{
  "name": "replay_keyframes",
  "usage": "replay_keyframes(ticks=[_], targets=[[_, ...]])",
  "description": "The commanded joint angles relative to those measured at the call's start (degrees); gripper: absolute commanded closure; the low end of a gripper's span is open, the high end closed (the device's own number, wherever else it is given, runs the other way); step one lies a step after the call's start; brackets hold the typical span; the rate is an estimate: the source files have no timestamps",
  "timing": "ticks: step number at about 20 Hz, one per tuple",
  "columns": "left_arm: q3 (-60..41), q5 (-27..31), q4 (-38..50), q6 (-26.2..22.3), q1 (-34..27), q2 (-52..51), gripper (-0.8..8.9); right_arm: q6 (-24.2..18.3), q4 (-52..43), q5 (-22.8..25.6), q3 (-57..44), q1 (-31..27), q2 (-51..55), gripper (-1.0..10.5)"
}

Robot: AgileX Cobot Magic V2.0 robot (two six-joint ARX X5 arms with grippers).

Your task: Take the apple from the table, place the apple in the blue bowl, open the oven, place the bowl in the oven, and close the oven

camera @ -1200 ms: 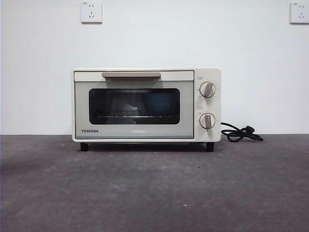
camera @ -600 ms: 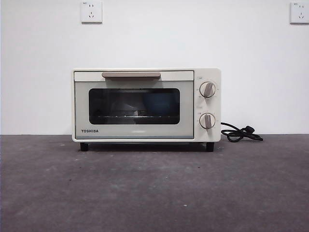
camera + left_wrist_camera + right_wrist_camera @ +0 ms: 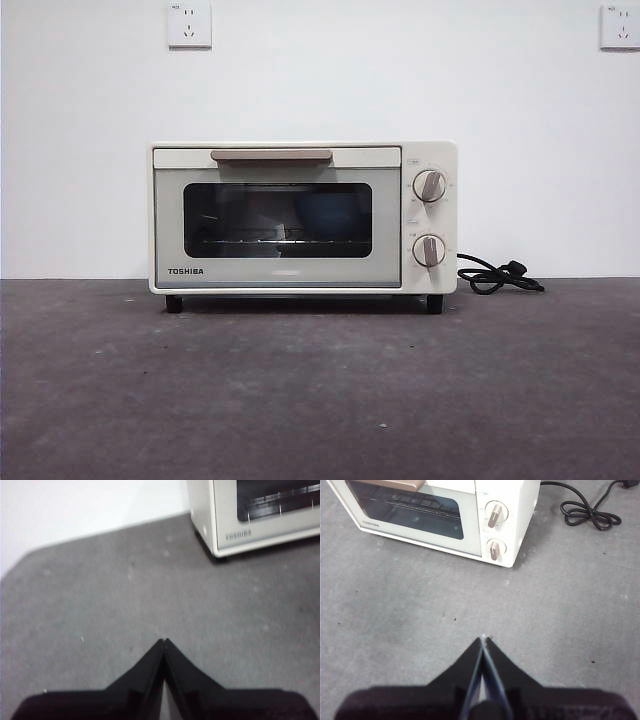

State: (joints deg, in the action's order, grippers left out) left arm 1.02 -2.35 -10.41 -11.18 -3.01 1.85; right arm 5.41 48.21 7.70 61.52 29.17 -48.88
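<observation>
The oven (image 3: 303,218) sits shut on the tabletop (image 3: 320,400); both tools — left tool (image 3: 164,642), right tool (image 3: 483,640) — wait before it, pressed together, holding nothing; likely finished.

front view looks level across the table (image 3: 320,400) at the oven (image 3: 303,217); both wrist views look down, sharing it.

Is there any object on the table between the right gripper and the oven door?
Nothing visible: only bare table lies between the right gripper and the oven, whose door is closed.
</observation>
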Motion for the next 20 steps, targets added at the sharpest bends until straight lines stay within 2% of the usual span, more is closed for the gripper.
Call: replay_keyframes(ticks=[1, 6, 20], targets=[[-0.6, 1.3, 0.2, 2.8, -0.3, -1.6, 8.17, 0.6, -0.2, 0.2, -0.5, 0.0, 0.0, 9.5], [-0.6, 1.3, 0.2, 6.9, -0.5, -1.6, 8.17, 0.6, -0.2, 0.2, -0.5, 0.0, -0.1, 9.5], [-0.6, 0.9, 1.0, 8.2, -0.4, -0.9, 8.17, 0.6, -0.2, 0.2, -0.5, 0.0, -0.1, 9.5]])
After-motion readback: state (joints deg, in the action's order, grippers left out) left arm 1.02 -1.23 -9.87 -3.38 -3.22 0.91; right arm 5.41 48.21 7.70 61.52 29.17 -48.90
